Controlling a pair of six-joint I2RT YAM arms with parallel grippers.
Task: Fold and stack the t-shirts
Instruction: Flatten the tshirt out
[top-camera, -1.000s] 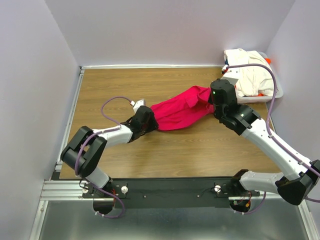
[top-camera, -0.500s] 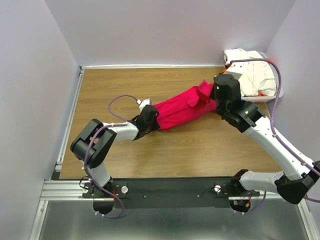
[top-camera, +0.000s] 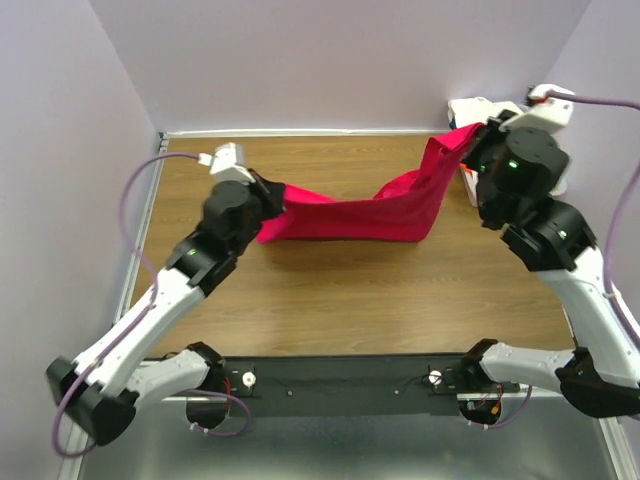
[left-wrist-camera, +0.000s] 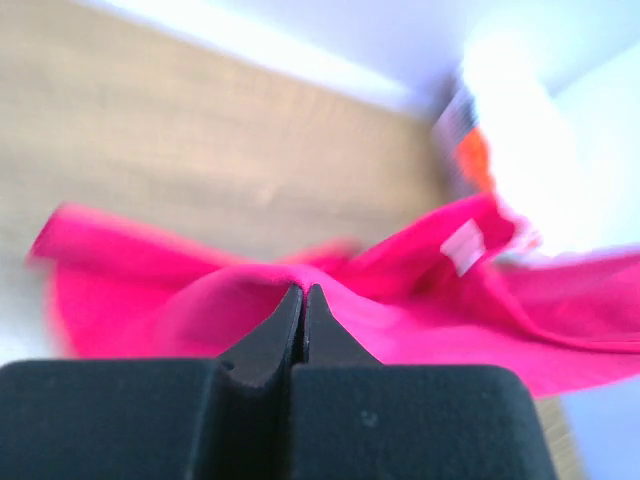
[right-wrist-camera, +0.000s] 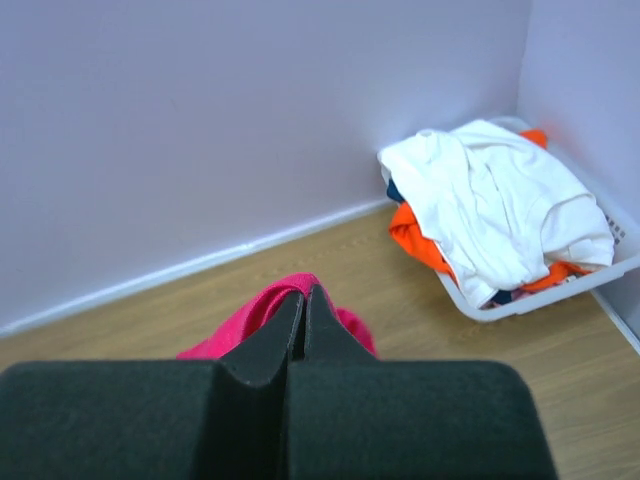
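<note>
The crimson-pink t-shirt (top-camera: 360, 215) hangs stretched above the wooden table between my two grippers, sagging in the middle. My left gripper (top-camera: 268, 200) is shut on its left end; in the left wrist view the fingertips (left-wrist-camera: 303, 290) pinch a fold of pink cloth (left-wrist-camera: 420, 300). My right gripper (top-camera: 473, 140) is shut on the right end, held higher; pink cloth (right-wrist-camera: 250, 320) bunches round its closed tips (right-wrist-camera: 305, 292). A cream-white t-shirt (right-wrist-camera: 500, 215) lies over an orange t-shirt (right-wrist-camera: 412, 235) in the basket.
The white plastic basket (right-wrist-camera: 520, 305) sits in the back right corner against the walls, mostly hidden behind my right arm in the top view, with white cloth (top-camera: 470, 106) and a bit of orange showing. A dark garment (right-wrist-camera: 393, 190) peeks out under the white one. Lilac walls enclose the table on three sides.
My left gripper closed on the shirt's left end. Both arms then rose, the right toward the back right corner, lifting the shirt off the table and pulling it out between them.
</note>
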